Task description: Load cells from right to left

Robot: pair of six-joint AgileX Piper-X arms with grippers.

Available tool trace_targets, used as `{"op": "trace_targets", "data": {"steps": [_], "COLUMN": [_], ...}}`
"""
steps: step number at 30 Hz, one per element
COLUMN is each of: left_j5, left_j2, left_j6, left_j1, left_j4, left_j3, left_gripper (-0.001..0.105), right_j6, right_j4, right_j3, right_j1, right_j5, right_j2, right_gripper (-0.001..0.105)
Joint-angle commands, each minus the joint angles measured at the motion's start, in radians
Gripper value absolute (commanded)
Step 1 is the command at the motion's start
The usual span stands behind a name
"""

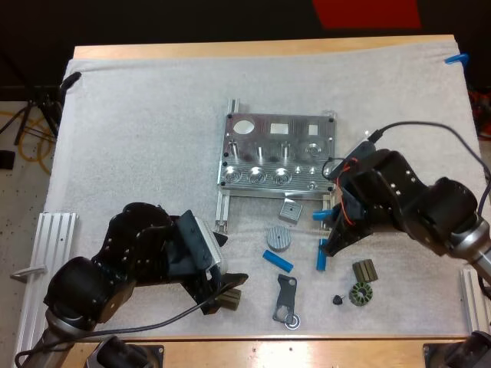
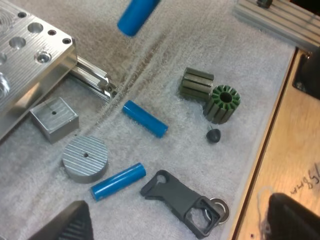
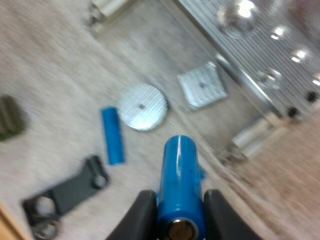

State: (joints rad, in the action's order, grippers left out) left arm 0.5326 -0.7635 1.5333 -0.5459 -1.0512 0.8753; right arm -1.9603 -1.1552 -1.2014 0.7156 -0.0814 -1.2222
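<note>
The right gripper [image 1: 331,224] is clenching a blue cylinder [image 3: 180,185] lengthwise between its fingers [image 3: 137,217], and the cylinder's end is sticking out ahead of them. From above, this held cylinder is hanging over the mat [image 1: 138,138] just off the 5 o'clock corner of the metal fixture [image 1: 280,157], which is sitting near the middle of the worktop.

At the fixture's 6 o'clock, a square block [image 1: 290,209] is lying just beside its edge, and a ribbed disc [image 1: 279,238] is lying a little farther out. A second cylinder [image 1: 278,261] is resting close by at the disc's 6 o'clock. A third cylinder [image 1: 321,258] is lying at the disc's 4 o'clock, near the right gripper.

A black bracket [image 1: 285,300] is lying at 6 o'clock of the second cylinder. An olive ribbed part [image 1: 365,270], a green toothed ring [image 1: 359,294] and a small black knob [image 1: 337,299] are sitting at 4 o'clock of the third cylinder.

The left gripper [image 1: 225,295] is hovering released at the fixture's 7 o'clock, its fingers [image 2: 75,225] spread wide and touching nothing.
</note>
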Motion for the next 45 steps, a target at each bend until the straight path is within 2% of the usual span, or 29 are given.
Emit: {"op": "trace_targets", "data": {"steps": [1,5,7,10,17,21,23,33,36,37,39,45], "left_j5": [-0.031,-0.073,-0.161,-0.247,-0.342,-0.443,-0.486,-0.497,-0.495,-0.493,-0.493,-0.493], "left_j2": [0.007,0.007,0.007,0.007,0.007,0.007,0.007,0.007,0.007,0.007,0.007,0.007], "left_j6": [0.022,0.04,0.063,0.081,0.178,0.249,0.252,0.23,0.214,0.212,0.212,0.212], "left_j1": [-0.001,-0.001,-0.001,-0.001,-0.001,-0.001,-0.001,-0.001,-0.001,-0.001,-0.001,-0.001], "left_j4": [-0.004,-0.004,-0.004,-0.006,-0.006,0.017,0.038,0.206,0.218,0.22,0.219,0.219], "left_j3": [0.007,0.007,0.007,0.007,0.007,0.007,0.007,0.001,0.001,0.001,0.001,0.001], "left_gripper": [0.07,0.07,0.07,0.07,0.07,0.07,0.07,0.07,0.07,0.07,0.07,0.07], "right_j6": [-0.039,-0.063,-0.063,-0.086,-0.133,-0.143,-0.162,-0.198,-0.266,-0.318,-0.358,-0.423], "right_j4": [-0.046,-0.064,-0.069,-0.081,-0.08,-0.073,-0.069,-0.022,-0.007,0.006,0.032,0.048], "right_j3": [-0.035,-0.088,-0.115,-0.147,-0.21,-0.222,-0.221,-0.23,-0.23,-0.23,-0.23,-0.254], "right_j1": [-0.004,-0.004,-0.004,-0.004,-0.004,-0.004,-0.004,-0.043,-0.066,-0.069,-0.07,-0.073], "right_j5": [0.043,0.089,0.09,0.125,0.18,0.227,0.25,0.266,0.268,0.299,0.341,0.36], "right_j2": [-0.029,-0.077,-0.107,-0.148,-0.226,-0.256,-0.265,-0.308,-0.319,-0.323,-0.331,-0.397], "right_gripper": [0.012,0.012,0.012,0.012,0.012,0.012,0.012,0.012,0.012,0.012,0.012,0.012]}}
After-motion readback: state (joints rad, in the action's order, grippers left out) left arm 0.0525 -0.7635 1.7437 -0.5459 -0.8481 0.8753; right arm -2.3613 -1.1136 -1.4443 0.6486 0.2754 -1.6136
